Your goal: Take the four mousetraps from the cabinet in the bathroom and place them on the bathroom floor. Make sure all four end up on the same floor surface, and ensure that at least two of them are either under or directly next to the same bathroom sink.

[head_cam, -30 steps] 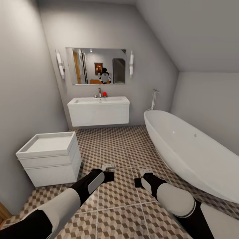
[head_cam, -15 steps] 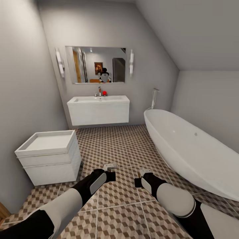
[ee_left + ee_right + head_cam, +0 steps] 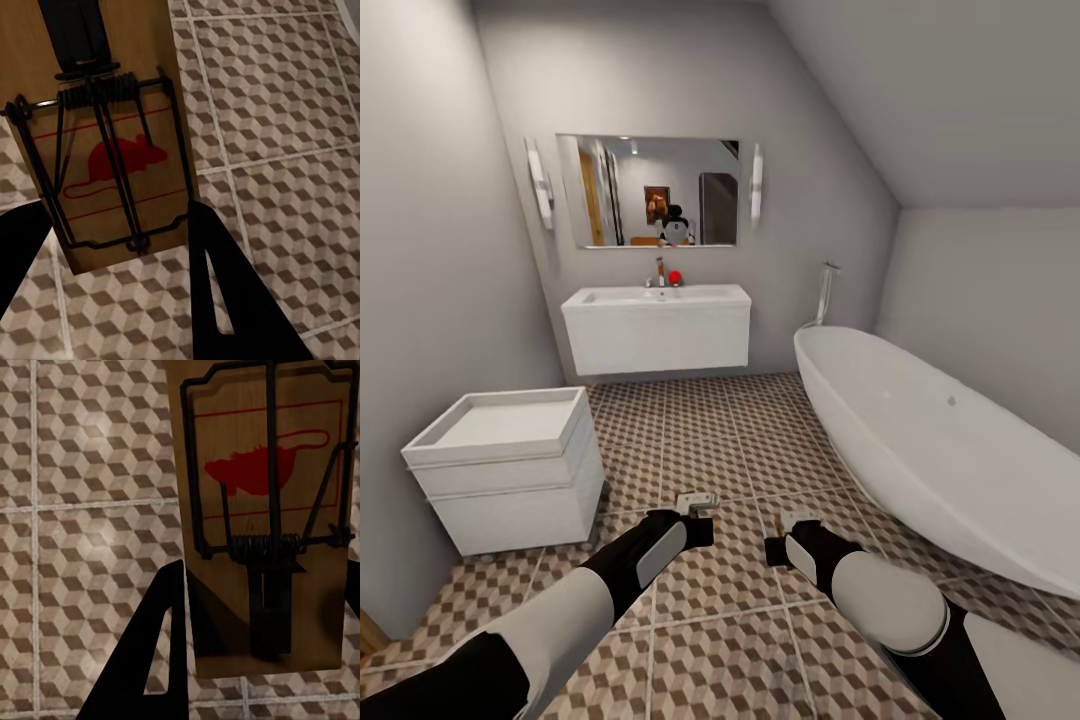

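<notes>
Against the far wall hangs the sink [image 3: 656, 330], a chrome tap and a small red thing on its rim. Nearer, a white drawer unit [image 3: 510, 470] has a bare tray top. Each gripper's jaws clench a mousetrap above the bathroom floor [image 3: 730, 440]: left gripper [image 3: 112, 240] on one mousetrap [image 3: 97, 135], right gripper [image 3: 259, 615] on another [image 3: 262, 495], tan boards printed with a red mouse under dark wire springs.

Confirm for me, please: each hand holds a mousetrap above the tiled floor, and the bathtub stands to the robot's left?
Not quite: the bathtub stands to the robot's right, as the head view shows. The rest holds: the left hand and the right hand each hold a mousetrap above the tiled floor.
</notes>
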